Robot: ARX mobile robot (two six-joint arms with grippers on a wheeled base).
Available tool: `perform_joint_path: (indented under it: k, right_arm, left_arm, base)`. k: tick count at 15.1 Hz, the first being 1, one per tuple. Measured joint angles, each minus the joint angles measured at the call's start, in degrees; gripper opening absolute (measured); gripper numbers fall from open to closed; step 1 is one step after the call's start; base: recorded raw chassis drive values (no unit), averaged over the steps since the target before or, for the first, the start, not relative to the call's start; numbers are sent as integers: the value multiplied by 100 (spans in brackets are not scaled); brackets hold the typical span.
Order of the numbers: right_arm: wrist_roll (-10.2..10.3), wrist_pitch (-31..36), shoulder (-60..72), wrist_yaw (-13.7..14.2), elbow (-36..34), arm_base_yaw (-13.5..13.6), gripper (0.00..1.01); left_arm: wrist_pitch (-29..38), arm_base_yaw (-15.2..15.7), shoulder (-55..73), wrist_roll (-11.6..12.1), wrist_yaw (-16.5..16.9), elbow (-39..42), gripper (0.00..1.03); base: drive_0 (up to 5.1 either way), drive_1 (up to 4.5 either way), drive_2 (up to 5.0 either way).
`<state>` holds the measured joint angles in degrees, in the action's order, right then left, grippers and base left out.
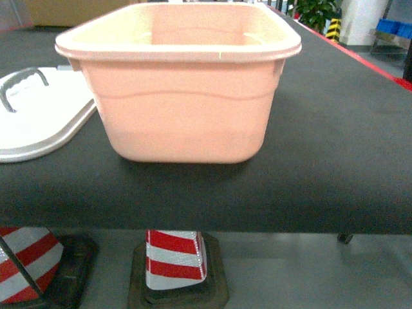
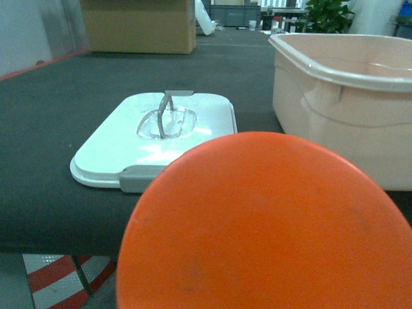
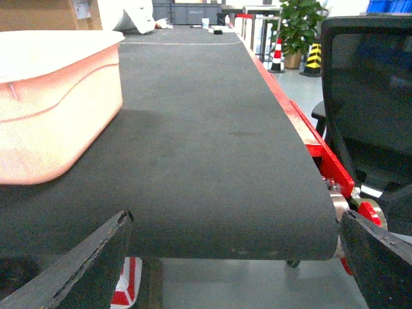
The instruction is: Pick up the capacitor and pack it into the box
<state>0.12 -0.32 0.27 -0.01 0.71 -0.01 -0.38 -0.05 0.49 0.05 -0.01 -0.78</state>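
- While the lid [image 1: 40, 119] lies flat at the desk's [image 1: 335, 141] left, the box [image 1: 183, 84] stands open mid-desk, ready for packing.
- No capacitor shows; an orange disc [image 2: 264, 225] blocks the left gripper, most likely held in it.
- The right gripper [image 3: 235, 270] hangs released, empty, near the desk's edge.

A long table [image 3: 212, 129] with a dark grey mat and red edge ran back into the room. Red-and-white cones [image 1: 174, 261] stood on the grey floor [image 1: 290, 270] beneath it. A black mesh chair [image 3: 370, 96] sat beside the table, with a potted plant [image 3: 301, 29] and a cardboard carton [image 2: 138, 26] further back.
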Motion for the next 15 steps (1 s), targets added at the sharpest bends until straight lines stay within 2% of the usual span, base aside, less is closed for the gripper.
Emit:
perform_joint_path:
  k: [15]
  right_arm:
    - [2, 0, 0, 0, 0, 0, 98]
  left_arm:
    - [0, 0, 0, -2, 0, 0, 44]
  base:
    - [0, 0, 0]
